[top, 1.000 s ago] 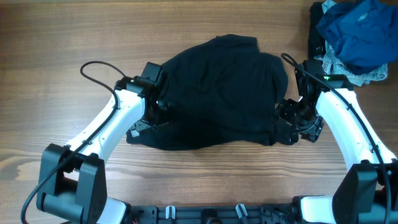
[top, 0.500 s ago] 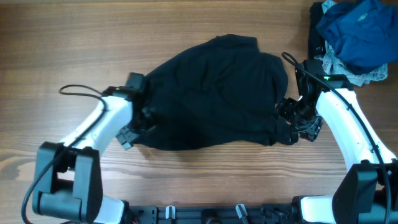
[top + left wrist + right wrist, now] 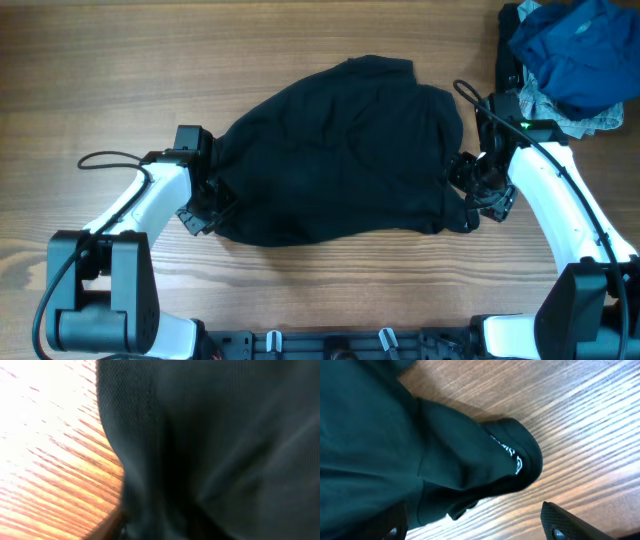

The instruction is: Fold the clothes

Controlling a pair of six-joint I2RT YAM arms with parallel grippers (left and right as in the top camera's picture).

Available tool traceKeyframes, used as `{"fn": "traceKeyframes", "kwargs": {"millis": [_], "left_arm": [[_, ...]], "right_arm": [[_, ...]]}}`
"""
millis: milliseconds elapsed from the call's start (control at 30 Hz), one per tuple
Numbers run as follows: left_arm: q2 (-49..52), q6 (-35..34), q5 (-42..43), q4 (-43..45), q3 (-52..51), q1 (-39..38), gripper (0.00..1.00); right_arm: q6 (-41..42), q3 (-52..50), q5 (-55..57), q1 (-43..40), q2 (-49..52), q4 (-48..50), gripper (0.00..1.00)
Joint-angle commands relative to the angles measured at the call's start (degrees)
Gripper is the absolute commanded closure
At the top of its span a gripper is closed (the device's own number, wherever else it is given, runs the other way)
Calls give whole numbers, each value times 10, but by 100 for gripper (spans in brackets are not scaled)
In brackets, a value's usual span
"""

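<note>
While it lies as a rumpled, roughly rounded heap mid-table, the clothes [image 3: 340, 150] look like soft matte black fabric with a fine weave up close. A small white logo [image 3: 512, 457] sits on a rolled fold at the right edge. The table [image 3: 150, 60] is streaky wood grain. At the left hem, the left gripper [image 3: 208, 195] presses into cloth, which fills most of its camera (can't tell jaw width or hold). At the right edge, the right gripper [image 3: 468, 197] stands wide, one finger [image 3: 565, 522] clear of the fabric. Far right, a crumpled bright blue garment [image 3: 575, 45] lies over a pale patterned cloth [image 3: 595, 122].
</note>
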Motion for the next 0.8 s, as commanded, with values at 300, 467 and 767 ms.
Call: {"fn": "traceKeyframes", "kwargs": {"millis": [300,467,767], "left_arm": [[-21,20,-120,-231,67,44,37],[-21,20,-119,-227,67,44,0],[-61,52,-91,-106,113,20,2]], "right_arm": [[10,7,-31,-1,-7,40,14],[9,7,-31,-1,-7,44,13],[-108,19,-208,24,-6,238,14]]}}
